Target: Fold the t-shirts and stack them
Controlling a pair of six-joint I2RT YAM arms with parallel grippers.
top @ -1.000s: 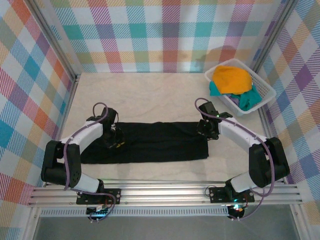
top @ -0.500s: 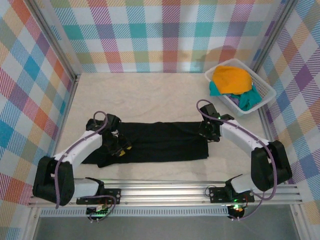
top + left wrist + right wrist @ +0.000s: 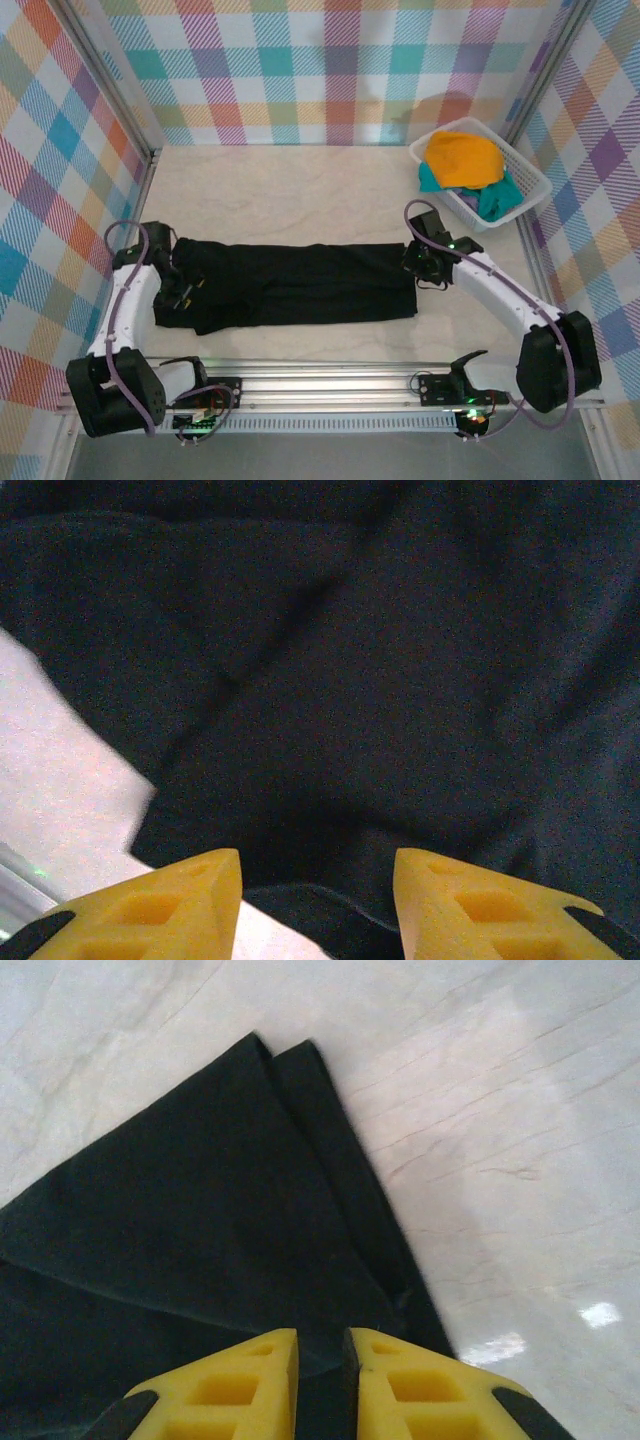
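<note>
The black t-shirt (image 3: 300, 285) lies on the table folded into a long strip running left to right. My left gripper (image 3: 183, 287) hovers low over its left end, fingers half open; in the left wrist view the black t-shirt (image 3: 380, 680) spreads ahead of the left gripper (image 3: 318, 855), with a cloth edge between the fingertips. My right gripper (image 3: 418, 262) is at the strip's right end. In the right wrist view the right gripper (image 3: 320, 1332) is part open above the layered edge of the black t-shirt (image 3: 200, 1230). An orange-yellow t-shirt (image 3: 462, 158) and a teal t-shirt (image 3: 495, 200) lie in the basket.
The white lattice basket (image 3: 532, 182) stands at the back right corner, just behind the right arm. Checked walls close in the pale table (image 3: 300, 190) on three sides. A metal rail (image 3: 330, 385) runs along the near edge.
My left arm has swung out to the left, from over the strip's left-middle to its left end, and the cloth there has shifted. The right gripper has drifted slightly right.
</note>
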